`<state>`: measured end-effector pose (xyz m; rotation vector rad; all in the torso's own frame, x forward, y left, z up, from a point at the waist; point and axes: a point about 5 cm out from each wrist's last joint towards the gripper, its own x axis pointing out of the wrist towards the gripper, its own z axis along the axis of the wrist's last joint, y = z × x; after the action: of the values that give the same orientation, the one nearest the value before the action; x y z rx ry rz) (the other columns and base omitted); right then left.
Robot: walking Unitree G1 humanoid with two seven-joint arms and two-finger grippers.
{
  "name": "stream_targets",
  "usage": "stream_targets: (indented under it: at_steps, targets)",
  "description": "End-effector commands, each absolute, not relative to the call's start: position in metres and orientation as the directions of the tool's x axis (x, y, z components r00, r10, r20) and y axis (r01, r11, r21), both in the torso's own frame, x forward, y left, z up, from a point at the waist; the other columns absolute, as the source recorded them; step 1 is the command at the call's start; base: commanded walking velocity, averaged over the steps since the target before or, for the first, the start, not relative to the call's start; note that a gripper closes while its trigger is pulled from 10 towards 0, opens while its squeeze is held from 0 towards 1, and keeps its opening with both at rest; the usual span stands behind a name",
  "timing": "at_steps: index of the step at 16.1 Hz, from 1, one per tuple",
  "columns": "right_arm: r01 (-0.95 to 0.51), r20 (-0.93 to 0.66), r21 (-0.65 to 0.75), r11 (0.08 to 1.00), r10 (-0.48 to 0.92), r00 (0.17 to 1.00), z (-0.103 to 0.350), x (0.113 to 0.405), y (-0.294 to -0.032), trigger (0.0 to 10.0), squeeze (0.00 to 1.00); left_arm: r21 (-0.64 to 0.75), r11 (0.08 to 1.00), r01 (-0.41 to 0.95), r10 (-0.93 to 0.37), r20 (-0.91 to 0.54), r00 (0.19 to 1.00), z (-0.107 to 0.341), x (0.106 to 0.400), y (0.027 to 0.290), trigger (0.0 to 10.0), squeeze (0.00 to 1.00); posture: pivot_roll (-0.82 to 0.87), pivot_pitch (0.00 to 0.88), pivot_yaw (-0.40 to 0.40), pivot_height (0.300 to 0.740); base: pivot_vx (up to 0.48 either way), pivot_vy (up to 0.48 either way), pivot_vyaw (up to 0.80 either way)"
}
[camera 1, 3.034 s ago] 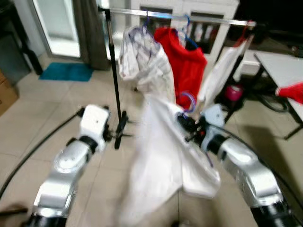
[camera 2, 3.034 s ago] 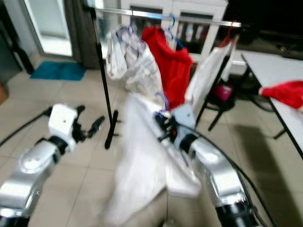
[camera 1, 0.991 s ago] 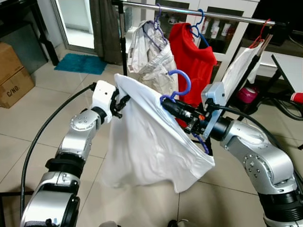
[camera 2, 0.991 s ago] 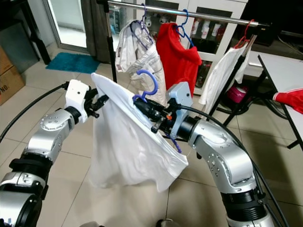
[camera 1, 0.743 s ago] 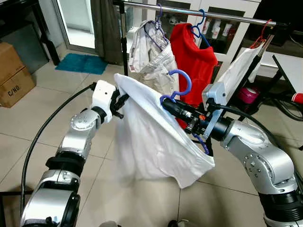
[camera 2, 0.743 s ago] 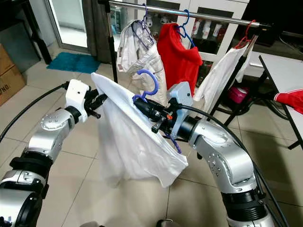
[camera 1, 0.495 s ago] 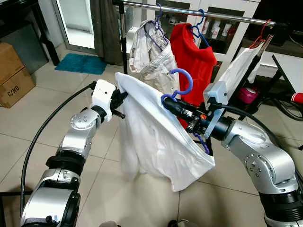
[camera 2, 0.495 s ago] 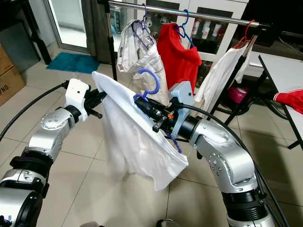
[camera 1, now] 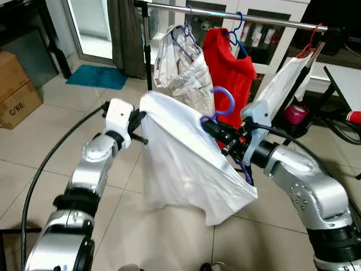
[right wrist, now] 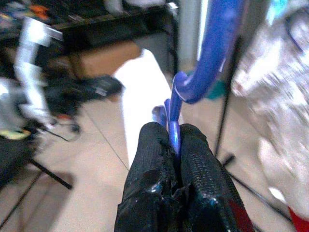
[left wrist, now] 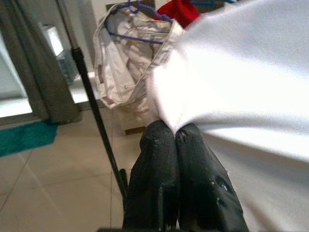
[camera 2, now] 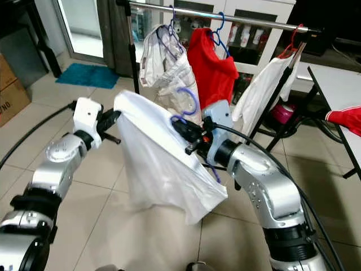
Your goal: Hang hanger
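A blue hanger (camera 1: 223, 101) carries a white shirt (camera 1: 180, 164) in front of the clothes rail (camera 1: 271, 21). My right gripper (camera 1: 206, 125) is shut on the hanger's neck just under the hook; in the right wrist view the blue hook (right wrist: 212, 53) rises from between the closed fingers (right wrist: 159, 159). My left gripper (camera 1: 137, 119) is shut on the shirt's left shoulder edge, holding it out sideways; the left wrist view has the white cloth (left wrist: 241, 72) pinched at the fingertips (left wrist: 159, 145). The hook is below the rail and short of it.
On the rail hang a beige garment (camera 1: 183, 62), a red shirt (camera 1: 231, 62) and a white garment (camera 1: 285, 79). The rack's black pole (camera 1: 148, 51) stands behind my left gripper. Cardboard boxes (camera 1: 14, 84) are at left, a white table (camera 1: 347, 73) at right.
My right gripper and the hanger have shifted slightly right. The shirt's lower part has swung and gathered in. Three seconds ago my left gripper was free of the shirt.
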<state>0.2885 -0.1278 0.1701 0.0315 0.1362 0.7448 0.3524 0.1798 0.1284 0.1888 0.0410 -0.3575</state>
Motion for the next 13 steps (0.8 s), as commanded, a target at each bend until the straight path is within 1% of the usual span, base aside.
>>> stream_targets:
  at_steps: [1, 5, 8, 9, 11, 13]
  targets:
    - [-0.63, -0.143, 0.065, 0.774, 0.632, 0.761, 0.168, 0.292, -0.133, 10.0, 0.0, 0.175, 0.929, 0.326, -0.325, -0.035, 0.945, 0.137, 0.354, 0.182, 0.0, 0.0, -0.04, 0.007, -0.05, 0.74, 0.0, 0.0, 0.0]
    - [-0.581, -0.195, 0.059, 0.811, 0.581, 0.79, 0.161, 0.296, -0.137, 10.0, 0.0, 0.184, 0.94, 0.287, -0.29, -0.012, 0.957, 0.142, 0.353, 0.188, 0.0, 0.0, -0.04, 0.014, -0.054, 0.74, 0.0, 0.0, 0.0]
    - [-0.407, -0.263, 0.03, 0.913, 0.4, 0.878, 0.151, 0.308, -0.154, 10.0, 0.0, 0.189, 0.952, 0.24, -0.252, 0.045, 0.967, 0.152, 0.353, 0.191, 0.0, 0.0, -0.04, 0.016, -0.057, 0.74, 0.0, 0.0, 0.0]
    - [-0.327, -0.278, 0.019, 0.945, 0.319, 0.906, 0.149, 0.312, -0.164, 10.0, 0.0, 0.195, 0.958, 0.211, -0.231, 0.086, 0.969, 0.158, 0.353, 0.193, 0.0, 0.0, -0.04, 0.018, -0.059, 0.74, 0.0, 0.0, 0.0]
    - [-0.316, -0.255, 0.035, 0.948, 0.314, 0.914, 0.153, 0.314, -0.165, 10.0, 0.0, 0.189, 0.962, 0.196, -0.22, 0.111, 0.969, 0.162, 0.352, 0.195, 0.0, 0.0, -0.04, 0.02, -0.062, 0.74, 0.0, 0.0, 0.0]
    - [-0.34, -0.181, 0.101, 0.935, 0.353, 0.918, 0.163, 0.316, -0.158, 10.0, 0.0, 0.205, 0.95, 0.235, -0.254, 0.072, 0.965, 0.156, 0.35, 0.191, 0.0, 0.0, -0.04, 0.02, -0.065, 0.74, 0.0, 0.0, 0.0]
